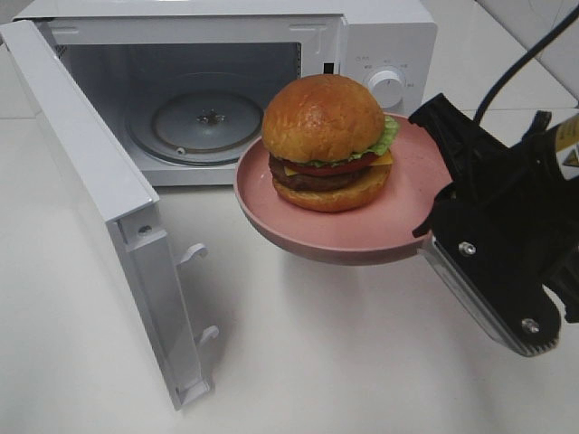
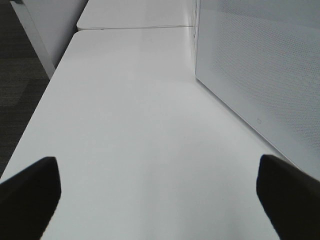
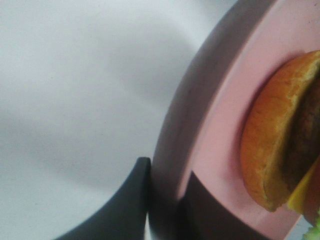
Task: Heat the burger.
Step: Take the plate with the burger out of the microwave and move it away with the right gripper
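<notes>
The burger [image 1: 327, 140], with a golden-brown bun, lettuce, tomato, cheese and a dark patty, sits on a round pink plate [image 1: 412, 212]. My right gripper [image 1: 434, 210] is shut on the plate's right rim and holds it in the air in front of the open microwave [image 1: 380, 41]. The right wrist view shows the fingers [image 3: 131, 200] clamped on the plate's rim [image 3: 200, 100] with the burger [image 3: 270, 145] beside them. My left gripper [image 2: 160, 192] is open and empty over the white table, outside the microwave door [image 2: 260, 75].
The microwave door [image 1: 90, 172] stands wide open to the left, with its latches sticking out to the right. The glass turntable [image 1: 206, 122] lies inside the cavity. The white table [image 1: 362, 362] extends in front.
</notes>
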You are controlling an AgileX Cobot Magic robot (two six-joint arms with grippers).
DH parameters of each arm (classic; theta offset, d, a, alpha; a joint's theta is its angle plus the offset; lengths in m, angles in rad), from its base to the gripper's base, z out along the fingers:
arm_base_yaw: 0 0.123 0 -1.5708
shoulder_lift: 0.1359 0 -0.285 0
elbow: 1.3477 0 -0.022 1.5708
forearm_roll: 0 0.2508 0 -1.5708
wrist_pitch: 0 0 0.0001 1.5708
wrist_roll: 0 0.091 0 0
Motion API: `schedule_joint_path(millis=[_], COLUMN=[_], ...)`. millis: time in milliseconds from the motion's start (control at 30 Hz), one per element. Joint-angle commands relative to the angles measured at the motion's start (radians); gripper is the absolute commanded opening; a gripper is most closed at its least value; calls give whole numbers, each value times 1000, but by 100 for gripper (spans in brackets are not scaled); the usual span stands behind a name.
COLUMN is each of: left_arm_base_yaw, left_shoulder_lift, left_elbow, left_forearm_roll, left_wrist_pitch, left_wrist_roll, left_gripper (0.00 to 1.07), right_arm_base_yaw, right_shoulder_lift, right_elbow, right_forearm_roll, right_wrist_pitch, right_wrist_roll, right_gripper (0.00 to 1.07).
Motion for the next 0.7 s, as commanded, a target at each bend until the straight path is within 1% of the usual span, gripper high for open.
schedule_joint_path(millis=[33,167,200,333,400,600,667,700], left_arm_base_yaw=[3,3,3,3,3,3,3,3], left_shoulder_lift=[-19,-19,-19,-19,-19,-19,-19,-19], left_elbow=[4,4,4,4,4,4,4,4], left_forearm_roll=[-6,-6,-6,-6,-6,-6,-6,-6], left_wrist_pitch=[-10,-10,-10,-10,-10,-10,-10,-10], left_wrist_roll=[-3,-3,-3,-3,-3,-3,-3,-3], left_gripper=[100,100,100,100,100,100,100,100], right_arm_base_yaw=[-4,-4,-4,-4,-4,-4,-4,-4], right_shoulder_lift=[-92,-142,-179,-234,-293,-344,-379,-379], right_elbow=[39,63,75,89,97,102,102,102], right_forearm_roll=[-16,-31,-53,-73,-83,-89,-135,-135], right_wrist_pitch=[-19,9,28,57,107,154,213,213], right_wrist_roll=[30,60,84,115,149,186,270,270], right_gripper=[0,0,0,0,0,0,0,0])
